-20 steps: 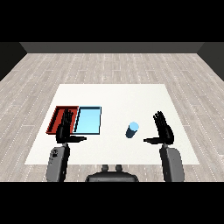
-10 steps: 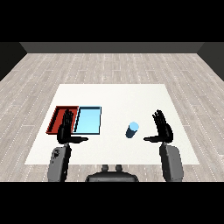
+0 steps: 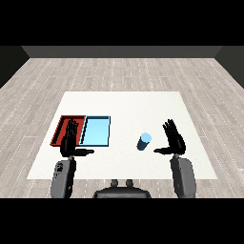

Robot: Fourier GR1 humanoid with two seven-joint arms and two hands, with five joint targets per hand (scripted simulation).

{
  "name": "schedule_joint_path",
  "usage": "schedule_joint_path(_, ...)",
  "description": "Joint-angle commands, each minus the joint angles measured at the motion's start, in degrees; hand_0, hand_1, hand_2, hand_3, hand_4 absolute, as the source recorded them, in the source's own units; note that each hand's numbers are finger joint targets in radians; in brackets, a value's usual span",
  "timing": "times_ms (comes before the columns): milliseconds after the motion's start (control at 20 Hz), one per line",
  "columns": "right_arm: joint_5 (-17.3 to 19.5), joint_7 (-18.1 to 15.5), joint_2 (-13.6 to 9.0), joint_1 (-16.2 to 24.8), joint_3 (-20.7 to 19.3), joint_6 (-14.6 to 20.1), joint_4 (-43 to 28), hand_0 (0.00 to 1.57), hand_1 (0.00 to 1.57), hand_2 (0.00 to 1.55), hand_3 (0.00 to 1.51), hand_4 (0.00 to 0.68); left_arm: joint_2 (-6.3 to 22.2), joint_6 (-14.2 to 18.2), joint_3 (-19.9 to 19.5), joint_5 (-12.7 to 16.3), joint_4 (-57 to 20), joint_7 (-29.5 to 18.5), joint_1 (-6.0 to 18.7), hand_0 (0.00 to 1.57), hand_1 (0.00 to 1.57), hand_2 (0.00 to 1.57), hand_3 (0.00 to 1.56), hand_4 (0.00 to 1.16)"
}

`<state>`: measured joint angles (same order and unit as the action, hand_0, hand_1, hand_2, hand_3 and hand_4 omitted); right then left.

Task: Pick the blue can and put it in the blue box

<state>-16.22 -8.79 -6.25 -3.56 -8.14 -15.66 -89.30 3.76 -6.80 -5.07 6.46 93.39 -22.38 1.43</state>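
White table (image 3: 124, 102) on pale grey plank floor (image 3: 124, 71), dark walls behind

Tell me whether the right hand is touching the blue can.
Apart. The head view shows bare white table between the open right hand and the blue can, which stands upright to its left.

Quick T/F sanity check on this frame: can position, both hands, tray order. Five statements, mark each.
1. The blue can stands upright on the table. True.
2. The right hand is curled round the can. False: it is open beside the can, apart from it.
3. The can is inside the light blue tray. False: it stands on the table, to the right of that tray.
4. The red tray lies left of the light blue tray. True.
5. The left hand is open, holding nothing. True.
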Motion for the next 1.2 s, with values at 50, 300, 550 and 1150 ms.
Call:
schedule_joint_path(50, 3.3, -5.6, 4.5, -1.8, 2.5, 2.1, 7.8, 0.00, 0.00, 0.00, 0.00, 0.000, -0.9, 1.1, 0.3, -0.4, -1.3, 0.3, 1.3, 0.00, 0.00, 0.00, 0.00, 0.00)
schedule_joint_path(300, -1.2, -2.1, 1.5, -2.3, -0.1, 0.4, 7.2, 0.00, 0.00, 0.00, 0.00, 0.000, 1.4, -1.5, -2.4, 2.0, -2.1, -0.9, 1.0, 0.00, 0.00, 0.00, 0.00, 0.00)
schedule_joint_path(550, -0.4, -1.2, 5.5, -0.7, 3.8, 4.2, 6.0, 0.00, 0.00, 0.00, 0.00, 0.000, 1.7, -1.8, -2.6, 3.0, -1.3, 1.1, 1.9, 0.00, 0.00, 0.00, 0.00, 0.00)
schedule_joint_path(1150, -0.6, -5.1, 6.2, -4.4, 7.5, 8.2, 14.6, 0.00, 0.00, 0.00, 0.00, 0.000, -0.8, 0.5, 0.8, 0.8, 7.4, 4.2, -3.0, 0.00, 0.00, 0.00, 0.00, 0.00)
